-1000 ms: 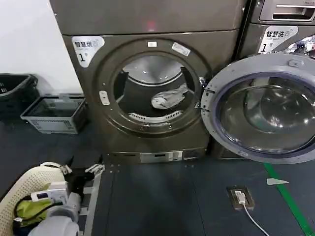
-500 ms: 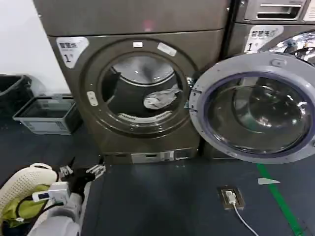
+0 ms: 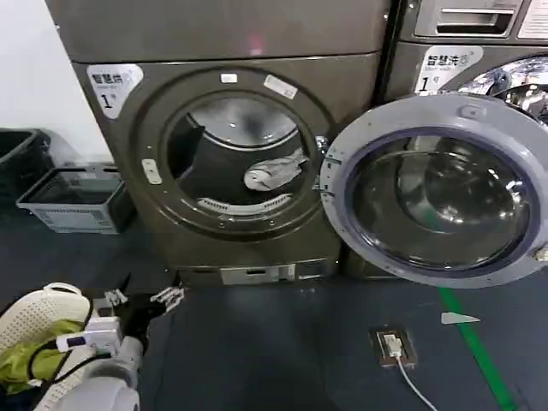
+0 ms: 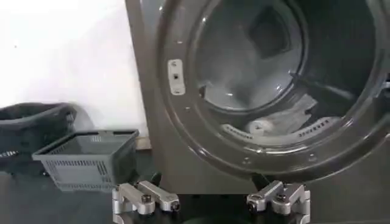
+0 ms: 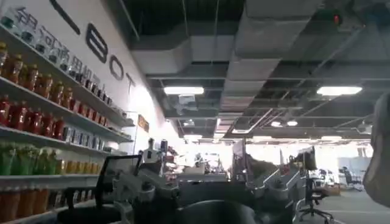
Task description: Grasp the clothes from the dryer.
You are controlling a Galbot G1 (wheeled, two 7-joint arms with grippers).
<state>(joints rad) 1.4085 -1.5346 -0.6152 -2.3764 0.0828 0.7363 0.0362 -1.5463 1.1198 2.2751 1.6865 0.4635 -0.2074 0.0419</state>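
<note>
L gripper (image 3: pixel 142 299) is well above floor w/ fingers spread wide, holding nothing, in front of dryer (image 3: pixel 128 145). Clothes (image 3: pixel 272 171) lie inside drum, near porthole's right edge. Glass door (image 3: pixel 437 193) swung open. R gripper (image 5: pixel 204 189): can't tell.

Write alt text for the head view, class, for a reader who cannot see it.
A dryer stands with its glass door swung open to the right and a small bundle of pale clothes lying inside the drum. The robot's left hand is well above the floor, open, beside a white basket.
</note>
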